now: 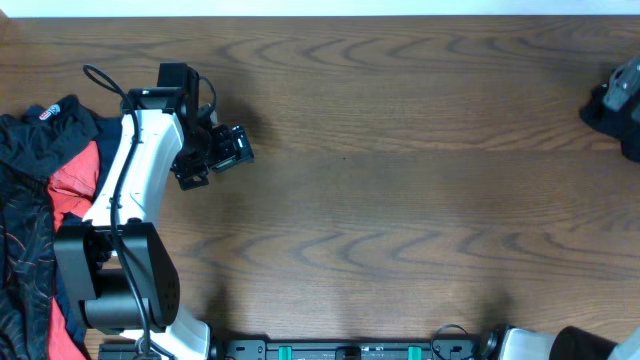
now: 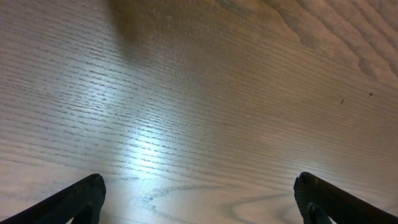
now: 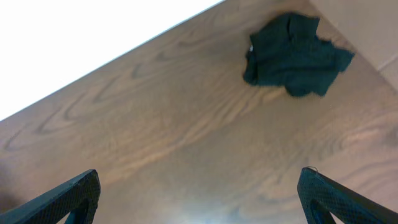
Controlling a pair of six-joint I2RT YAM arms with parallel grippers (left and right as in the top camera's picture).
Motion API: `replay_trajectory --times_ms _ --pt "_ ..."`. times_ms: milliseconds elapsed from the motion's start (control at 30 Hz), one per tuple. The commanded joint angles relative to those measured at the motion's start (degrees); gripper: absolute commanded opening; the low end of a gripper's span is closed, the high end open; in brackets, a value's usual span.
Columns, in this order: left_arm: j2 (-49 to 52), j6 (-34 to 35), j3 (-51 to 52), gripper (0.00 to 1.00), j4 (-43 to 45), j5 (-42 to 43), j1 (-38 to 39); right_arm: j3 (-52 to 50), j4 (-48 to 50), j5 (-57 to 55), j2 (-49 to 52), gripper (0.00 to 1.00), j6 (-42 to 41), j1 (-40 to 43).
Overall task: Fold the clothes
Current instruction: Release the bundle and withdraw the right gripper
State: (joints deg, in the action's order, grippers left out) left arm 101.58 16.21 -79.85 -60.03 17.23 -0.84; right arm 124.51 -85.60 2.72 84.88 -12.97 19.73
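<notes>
While the left tool (image 2: 199,200) and right tool (image 3: 199,198) stood wide and empty, the clothes (image 1: 30,200) lay heaped at the left edge of the tabletop (image 1: 400,210), likely soft, limp, best pinched at a hem.

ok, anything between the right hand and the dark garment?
Nothing visible. In the right wrist view, only bare table lies between the open right hand and the crumpled dark garment.
</notes>
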Motion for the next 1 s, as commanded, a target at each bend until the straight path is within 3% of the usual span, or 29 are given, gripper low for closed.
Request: replay_trajectory --times_ms 0,333,967 --pt "0.2 -1.2 -0.5 0.98 -0.3 0.0 0.1 0.4 -2.3 0.8 -1.5 0.99 -0.7 -0.2" --pt "0.2 -1.2 -0.5 0.98 -0.3 0.0 0.1 0.4 -10.6 0.7 -1.9 0.99 -0.7 -0.2" --pt "0.2 -1.2 -0.5 0.98 -0.3 0.0 0.1 0.4 -11.1 0.7 -1.9 0.99 -0.7 -0.2"
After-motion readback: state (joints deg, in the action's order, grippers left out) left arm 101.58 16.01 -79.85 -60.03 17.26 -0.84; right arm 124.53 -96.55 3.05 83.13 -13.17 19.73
